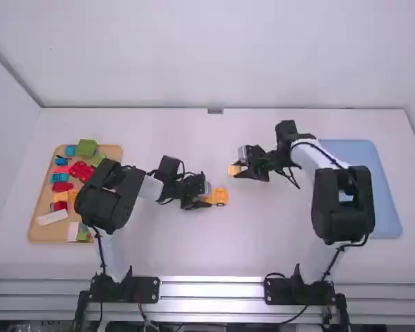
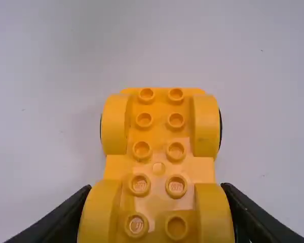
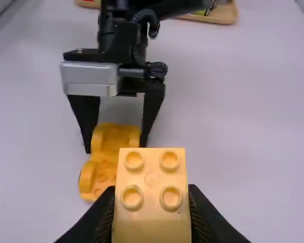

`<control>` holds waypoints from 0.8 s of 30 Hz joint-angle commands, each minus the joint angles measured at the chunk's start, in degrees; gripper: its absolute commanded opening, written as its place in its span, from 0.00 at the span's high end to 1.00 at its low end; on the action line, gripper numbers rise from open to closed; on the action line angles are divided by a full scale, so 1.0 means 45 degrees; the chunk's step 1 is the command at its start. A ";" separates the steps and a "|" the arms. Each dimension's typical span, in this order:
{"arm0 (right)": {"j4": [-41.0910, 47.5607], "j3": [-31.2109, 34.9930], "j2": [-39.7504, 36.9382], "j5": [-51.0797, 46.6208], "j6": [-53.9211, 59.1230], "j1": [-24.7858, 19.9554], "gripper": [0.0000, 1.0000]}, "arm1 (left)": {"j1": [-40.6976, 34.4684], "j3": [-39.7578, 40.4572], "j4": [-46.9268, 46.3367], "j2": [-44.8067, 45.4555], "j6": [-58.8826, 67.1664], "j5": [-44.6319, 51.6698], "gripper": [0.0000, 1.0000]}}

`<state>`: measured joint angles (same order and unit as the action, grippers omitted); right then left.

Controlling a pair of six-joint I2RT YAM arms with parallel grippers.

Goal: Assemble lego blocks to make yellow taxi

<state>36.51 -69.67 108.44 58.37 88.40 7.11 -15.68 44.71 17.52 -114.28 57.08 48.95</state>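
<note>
Though apart, left jaws snug around yellow chassis [image 2: 159, 147], right jaws around yellow block [image 3: 151, 202].

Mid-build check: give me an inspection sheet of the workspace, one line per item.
Surface: white table, a few tiny dark specks.
Job's things: yellow wheeled base, studs up; yellow studded block, apart from it.
Clutter: wooden tray of mixed blocks, left; blue tray, right.
Grippers: left gripper clasps the base; right gripper holds the block.
Cables: black cables along both arms.
Surroundings: pale wall behind; people, nothing seen.
</note>
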 commanded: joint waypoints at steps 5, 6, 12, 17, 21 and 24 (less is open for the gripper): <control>-0.5022 0.3079 -0.0287 -0.0214 -0.5537 0.0899 0.86 | 0.0034 0.0053 0.0175 -0.0097 0.0185 0.0291 0.46; -0.5547 0.3332 -0.0277 -0.0219 -0.5911 0.1001 0.86 | 0.0058 0.0049 0.0180 -0.0097 0.0185 0.0291 0.46; -0.7305 0.4240 -0.0253 -0.0593 -0.6693 0.1787 0.88 | -0.0015 0.0049 0.0121 -0.0097 0.0189 0.0248 0.45; -0.6679 0.4240 -0.0248 -0.1734 -0.6635 0.2142 0.92 | -0.0015 0.0053 0.0121 -0.0097 0.0185 0.0248 0.45; -0.6698 0.4240 -0.0063 -0.2463 -0.6630 0.2176 0.94 | -0.0015 0.0053 0.0121 -0.0097 0.0189 0.0248 0.44; -0.6834 0.4240 0.0233 -0.2511 -0.6635 0.2093 0.94 | -0.0015 0.0049 0.0107 -0.0097 0.0180 0.0248 0.44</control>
<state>5.61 -50.85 107.90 48.29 58.87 16.86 -15.68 44.73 18.26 -114.28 57.10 48.80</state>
